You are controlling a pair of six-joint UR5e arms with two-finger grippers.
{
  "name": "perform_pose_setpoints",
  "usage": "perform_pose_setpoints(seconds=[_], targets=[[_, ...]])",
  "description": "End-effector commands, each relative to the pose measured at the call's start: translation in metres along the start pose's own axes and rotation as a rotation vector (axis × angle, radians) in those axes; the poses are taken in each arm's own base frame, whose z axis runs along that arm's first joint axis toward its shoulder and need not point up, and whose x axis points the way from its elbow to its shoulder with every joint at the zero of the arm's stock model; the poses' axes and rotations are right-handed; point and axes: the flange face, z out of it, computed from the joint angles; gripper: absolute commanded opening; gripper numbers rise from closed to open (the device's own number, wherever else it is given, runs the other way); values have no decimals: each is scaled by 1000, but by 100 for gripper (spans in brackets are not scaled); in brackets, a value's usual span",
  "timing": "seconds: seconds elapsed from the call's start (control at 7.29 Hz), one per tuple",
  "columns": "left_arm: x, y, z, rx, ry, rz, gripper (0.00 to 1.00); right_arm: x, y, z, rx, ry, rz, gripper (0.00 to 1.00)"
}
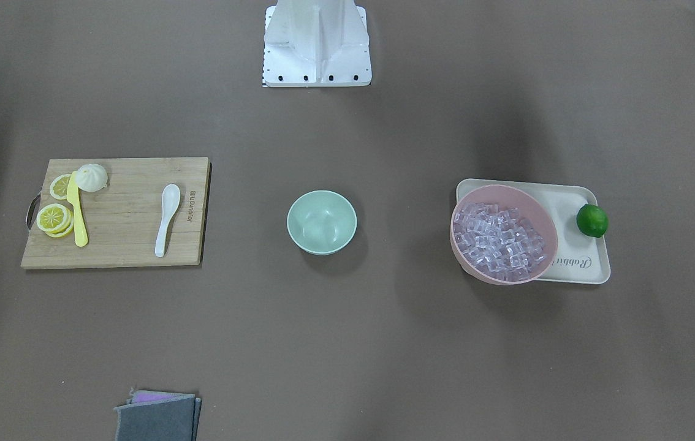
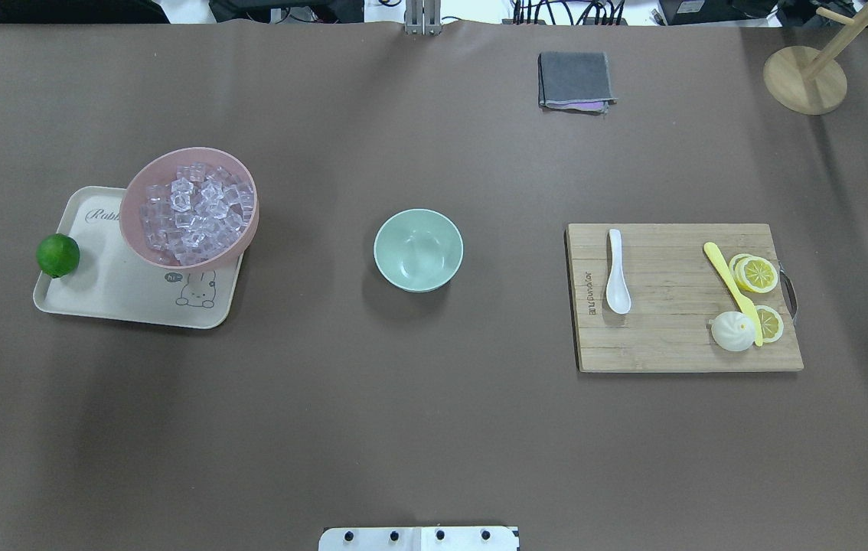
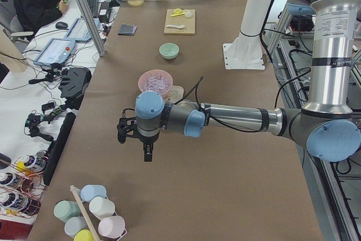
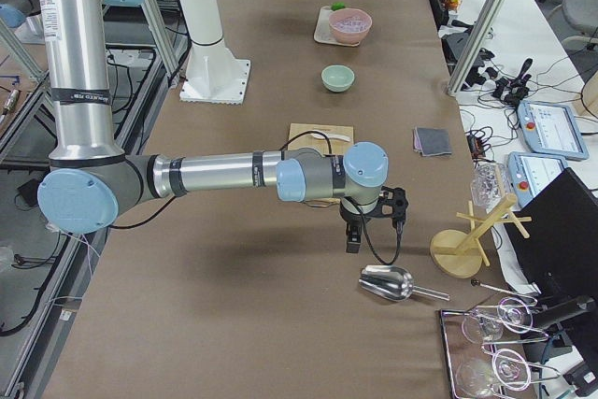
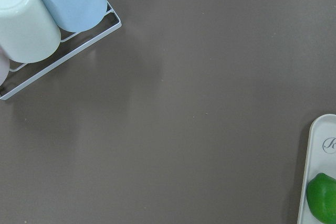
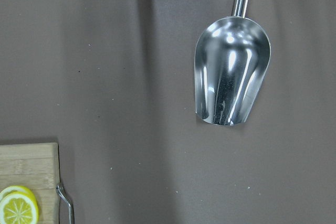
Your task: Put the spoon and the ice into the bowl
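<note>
Over the brown bench's [image 2: 434, 421] ends hang the left gripper [image 3: 148, 154] and right gripper [image 4: 353, 239]; I cannot tell whether their fingers are spread. Cutting board [image 2: 671, 340] and tray [image 2: 116, 300] lie well apart, the pink bowl [image 2: 130, 200] on the tray, the mint-green bowl [image 2: 419, 251] between them. The spoon [image 2: 617, 277] lies on the board, the ice [image 2: 193, 211] in the pink bowl.

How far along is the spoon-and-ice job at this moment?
Nothing looks done: the bowl is empty. No step is under way: the left gripper and right gripper hang off to the sides, far from the items. Left: the spoon lies on the cutting board; the ice sits in the pink bowl on the tray.
</note>
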Motion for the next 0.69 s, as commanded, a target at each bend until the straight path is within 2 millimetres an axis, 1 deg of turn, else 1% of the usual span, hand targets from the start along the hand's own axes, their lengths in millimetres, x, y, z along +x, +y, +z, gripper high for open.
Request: perform_pose_setpoints(seconds=[0.0,0.27,0.41,0.55], targets=[[1,0,0,0,2,1,98,-6,0,-6,10,-3,-10,100],[2,-1,-1,2,2,14,98,-6,0,-6,12,1,-11,100],[6,-1,-3,8,6,24,98,-8,0,-6,11,-4,-13,100],[17,-3,-11,66,25,87,98,-14,-3,-10,21,-7,-25,100]])
